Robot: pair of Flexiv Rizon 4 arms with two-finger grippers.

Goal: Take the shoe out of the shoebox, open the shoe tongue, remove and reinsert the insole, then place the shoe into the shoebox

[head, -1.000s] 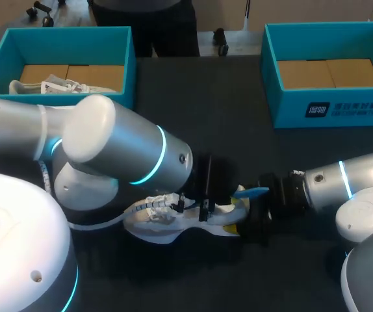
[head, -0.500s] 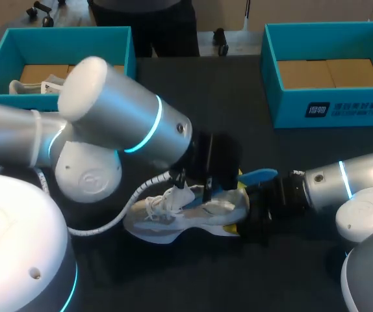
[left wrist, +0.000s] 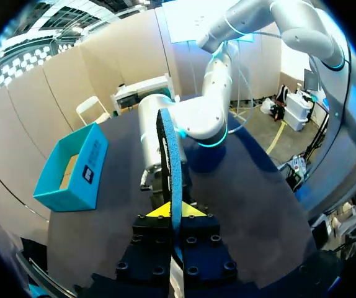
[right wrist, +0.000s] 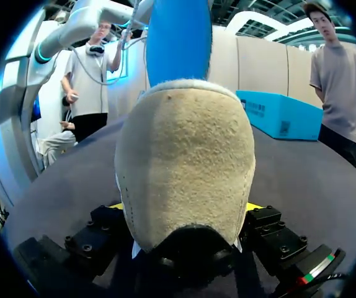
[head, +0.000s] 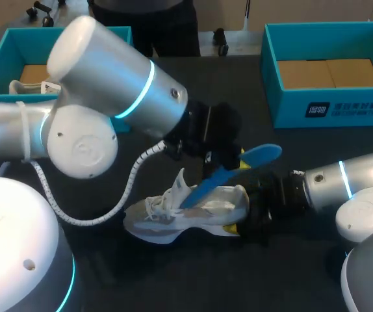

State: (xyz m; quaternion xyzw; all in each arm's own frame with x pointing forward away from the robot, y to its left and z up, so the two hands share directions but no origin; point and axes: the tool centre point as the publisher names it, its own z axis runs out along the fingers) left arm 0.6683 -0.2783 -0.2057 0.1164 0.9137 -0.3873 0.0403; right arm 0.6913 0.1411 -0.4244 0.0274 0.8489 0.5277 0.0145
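Shoe (head: 173, 218) first: it stands on its sole on the dark tabletop (head: 206, 97), well apart from the empty shoebox (head: 342, 109) at our right. Its blue insole (head: 261, 156) sticks up and out of the opening, the lower end down by the raised tongue. Our left hand (left wrist: 170, 211) is clenched on the insole, the thin blue edge pinched between both yellow tips. Our right hand (right wrist: 185, 206) clamps the suede heel from both sides, pinning the shoe down.

We judge the shoe light, with a soft upper that gives easily, so the stiffer heel is the sound place to hold it. The insole looks thin and floppy. It will likely bend or fold on the way back in, so a grip near its heel end seems best.

Another box (head: 63, 30) at our left holds a second white shoe (head: 63, 86).
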